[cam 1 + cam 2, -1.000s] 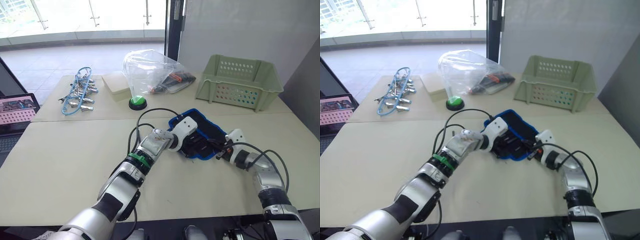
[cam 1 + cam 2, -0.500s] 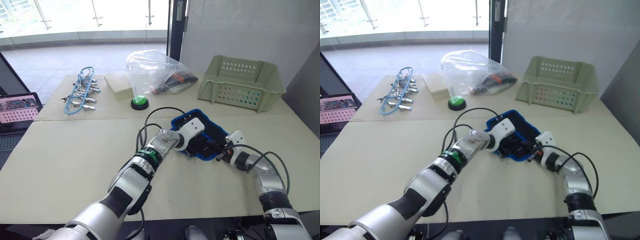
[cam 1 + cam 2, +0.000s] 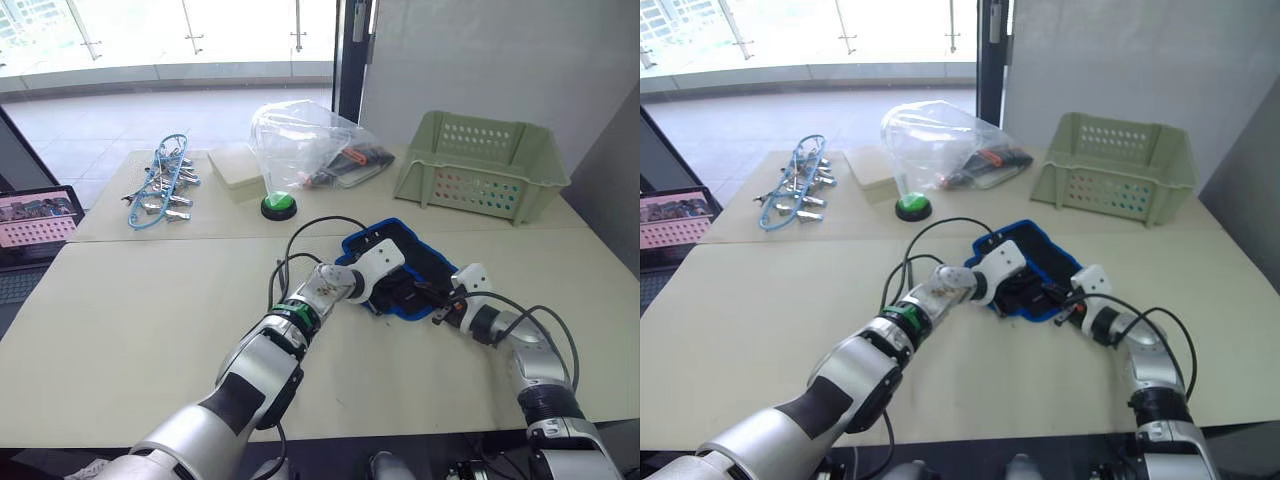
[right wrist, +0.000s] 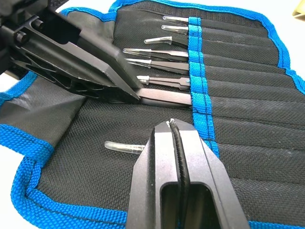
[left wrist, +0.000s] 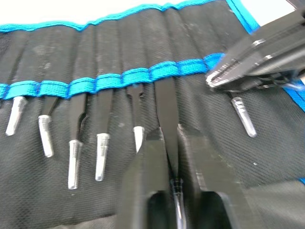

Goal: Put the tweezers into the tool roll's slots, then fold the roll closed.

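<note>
The tool roll (image 3: pixel 425 262) lies open on the table, black with blue edging, its slots (image 5: pixel 143 75) running under a blue band. Several tweezers (image 5: pixel 74 143) sit in the slots with their clear-capped tips sticking out. My left gripper (image 5: pixel 169 136) is slightly open around one black tweezer (image 5: pixel 166 102), whose end reaches into a slot at the band. My right gripper (image 4: pixel 174 125) is shut, its tips resting over another capped tweezer (image 4: pixel 121 145) that lies across the roll's right part. In the head views both grippers (image 3: pixel 385 285) (image 3: pixel 440 312) meet over the roll.
A green button (image 3: pixel 277 205) and a clear plastic bag (image 3: pixel 305 140) stand behind the roll. A green basket (image 3: pixel 480 165) is at the back right, silver clamps on blue cord (image 3: pixel 158 185) at the back left. A laptop (image 3: pixel 35 225) sits past the table's left edge.
My left gripper has edged slightly right over the roll with its tweezer. The right gripper stays at the roll's right edge.
</note>
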### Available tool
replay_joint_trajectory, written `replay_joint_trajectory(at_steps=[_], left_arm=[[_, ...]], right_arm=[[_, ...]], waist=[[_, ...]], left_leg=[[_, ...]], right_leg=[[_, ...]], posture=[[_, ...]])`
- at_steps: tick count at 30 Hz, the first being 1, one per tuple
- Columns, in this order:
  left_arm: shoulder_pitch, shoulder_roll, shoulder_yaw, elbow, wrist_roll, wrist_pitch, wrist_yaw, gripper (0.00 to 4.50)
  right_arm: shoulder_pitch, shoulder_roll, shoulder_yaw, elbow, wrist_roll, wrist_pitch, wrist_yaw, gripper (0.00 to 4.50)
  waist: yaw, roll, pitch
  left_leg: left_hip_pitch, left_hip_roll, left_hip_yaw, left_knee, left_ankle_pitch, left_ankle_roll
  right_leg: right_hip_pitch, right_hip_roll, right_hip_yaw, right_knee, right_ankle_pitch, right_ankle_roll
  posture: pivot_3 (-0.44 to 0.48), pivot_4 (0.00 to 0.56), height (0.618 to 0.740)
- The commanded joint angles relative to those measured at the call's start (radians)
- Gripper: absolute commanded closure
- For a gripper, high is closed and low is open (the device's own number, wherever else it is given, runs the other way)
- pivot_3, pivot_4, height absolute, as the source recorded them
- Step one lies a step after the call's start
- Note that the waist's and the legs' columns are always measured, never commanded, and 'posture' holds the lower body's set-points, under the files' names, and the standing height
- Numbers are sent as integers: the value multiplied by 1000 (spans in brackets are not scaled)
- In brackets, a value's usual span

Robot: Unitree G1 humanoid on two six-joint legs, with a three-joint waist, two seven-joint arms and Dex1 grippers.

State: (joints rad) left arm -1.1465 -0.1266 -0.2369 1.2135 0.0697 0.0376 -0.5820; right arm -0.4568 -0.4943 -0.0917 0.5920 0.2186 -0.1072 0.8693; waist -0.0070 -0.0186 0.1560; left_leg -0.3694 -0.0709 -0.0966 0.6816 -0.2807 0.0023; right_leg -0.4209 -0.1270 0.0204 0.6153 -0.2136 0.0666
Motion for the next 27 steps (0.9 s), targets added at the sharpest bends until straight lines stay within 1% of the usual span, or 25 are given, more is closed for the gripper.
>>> replay_joint_trajectory(at_steps=[1,2,3,5,6,8,9,10,13,16,19,20,23,26,27], left_arm=[[-32,-51,37,-40,-26,22,-18,2359],[-28,-42,41,-57,-28,23,-24,2081],[-19,-29,48,-82,-34,28,-27,1678],[14,-4,49,-148,-40,48,-49,1087],[48,16,45,-214,-46,70,-75,779],[154,80,45,-445,-77,149,-133,98],[200,107,51,-558,-95,191,-156,45],[231,123,54,-637,-107,225,-167,45],[314,198,99,-891,-175,356,-182,45],[378,291,167,-1063,-225,437,-169,45],[454,393,248,-1175,-253,465,-149,45],[506,438,291,-1216,-264,465,-149,45],[640,534,371,-1303,-296,468,-150,45],[748,573,427,-1366,-338,462,-142,45],[809,589,449,-1398,-349,457,-146,45]], right_arm=[[2,0,1,43,-14,-5,-4,4500],[-2,1,2,49,-15,-8,-3,4500],[-6,2,3,56,-16,-11,-3,4500],[-13,5,5,71,-19,-19,-3,4500],[-18,7,7,80,-21,-22,-3,4500],[-27,10,10,98,-23,-29,0,4500],[-30,10,10,105,-23,-32,2,4500],[-33,9,11,111,-22,-35,3,4500],[-46,7,13,128,-22,-41,11,4500],[-60,6,8,141,-13,-46,24,4500],[-69,5,-10,139,8,-45,40,4500],[-71,4,-16,135,17,-45,48,4500],[-75,0,-32,130,34,-44,66,4500],[-83,-7,-45,129,49,-41,81,4500],[-91,-14,-47,129,51,-38,89,4500]], waist=[[-3,0,0],[-5,0,0],[-6,0,0],[-8,0,0],[-8,0,0],[-11,1,-1],[-13,1,-1],[-14,1,-1],[-13,1,-1],[-9,1,-1],[-11,1,-1],[-13,2,-1],[-18,2,-1],[-10,2,-1],[-4,2,-1]], left_leg=[[0,0,0,0,0,0],[0,0,0,0,0,0],[0,0,0,0,0,0],[0,0,0,0,0,0],[0,0,0,0,0,0],[0,0,-1,0,0,0],[0,1,-1,0,0,0],[0,1,-3,-1,0,0],[0,1,-4,0,0,0],[1,0,-4,3,0,0],[2,0,-5,3,0,0],[2,1,-4,3,0,0],[2,1,-4,1,0,0],[1,1,-5,0,0,0],[1,1,-5,1,0,0]], right_leg=[[0,0,0,0,0,0],[0,0,0,0,0,0],[0,0,0,0,0,0],[0,0,0,1,0,0],[-1,0,0,1,0,0],[-1,0,1,1,0,0],[-1,0,1,2,0,0],[-2,0,3,8,0,0],[-3,0,4,10,0,0],[-2,0,5,10,0,0],[-2,0,5,10,0,0],[-2,0,5,10,0,0],[-4,1,6,11,0,0],[-4,0,6,11,0,0],[-4,0,6,10,0,0]], posture=[[0,150,740],[0,150,740],[0,150,740],[0,150,740],[0,150,740],[0,150,740],[0,150,740],[0,150,740],[0,150,740],[0,150,740],[0,150,740],[0,150,740],[0,150,740],[0,150,740],[0,150,740]])
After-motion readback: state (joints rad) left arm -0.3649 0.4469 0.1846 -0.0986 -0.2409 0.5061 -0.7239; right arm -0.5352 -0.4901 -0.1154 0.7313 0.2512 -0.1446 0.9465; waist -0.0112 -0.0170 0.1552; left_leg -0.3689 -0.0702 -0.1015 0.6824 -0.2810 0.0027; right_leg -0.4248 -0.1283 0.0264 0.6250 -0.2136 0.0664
